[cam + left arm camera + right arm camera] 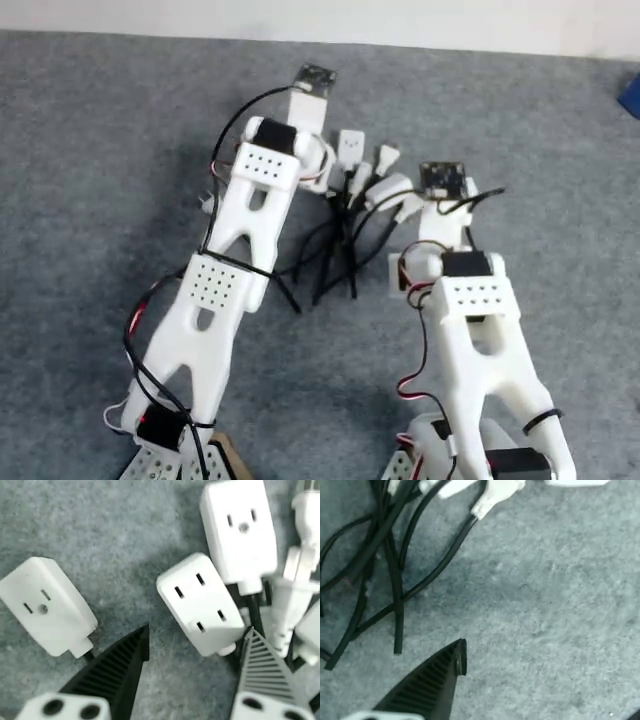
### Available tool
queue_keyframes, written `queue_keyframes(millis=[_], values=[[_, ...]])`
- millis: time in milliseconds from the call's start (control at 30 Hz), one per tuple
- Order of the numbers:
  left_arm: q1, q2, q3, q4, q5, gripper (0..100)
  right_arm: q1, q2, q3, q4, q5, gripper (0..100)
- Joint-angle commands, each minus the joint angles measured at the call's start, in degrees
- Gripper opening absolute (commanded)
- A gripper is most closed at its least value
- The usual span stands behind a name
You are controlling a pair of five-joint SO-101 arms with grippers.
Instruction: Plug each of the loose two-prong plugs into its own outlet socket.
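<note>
Three white outlet sockets lie on the grey carpet in the left wrist view: one off to the side [47, 605], a double two-slot one [200, 602] in the middle, and a third [240, 530] beyond it. White two-prong plugs [295, 590] lie loose beside them on black cords. My left gripper [198, 629] is open, its fingertips [142, 635] on either side of the middle socket's near end, holding nothing. My right gripper [547, 680] is open over bare carpet, with a white plug [495, 495] and cords beyond it. In the high view the plugs and sockets [352, 150] cluster between both wrists.
Black cords [335, 250] fan out in a tangle between the two arms. A white block [394, 272] lies by the right arm's wrist. A blue object [632, 95] sits at the far right edge. Grey carpet [100, 150] covers the table.
</note>
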Motion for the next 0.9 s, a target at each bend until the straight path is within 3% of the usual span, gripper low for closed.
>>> queue_keyframes(millis=[0, 200, 633, 700, 867], values=[[-1.36, -0.75, -2.68, -3.34, 2.46, 30, -1.36, -1.71, 0.13, -0.84, 1.23, 52.2], [-0.66, 3.03, -1.27, -8.44, 2.64, 30, -1.63, -1.71, 0.22, -0.84, 1.23, 52.2], [2.24, 4.44, -1.1, -8.44, 2.29, 29, -1.89, -1.71, 0.48, -0.84, 1.23, 52.2], [2.07, 5.76, -1.27, -8.53, 1.93, 24, -1.89, -1.71, 0.48, -0.84, 1.23, 52.2], [2.51, 7.87, -1.27, -8.53, -6.86, 6, -1.89, -1.71, 0.48, -0.75, 1.23, 52.2]])
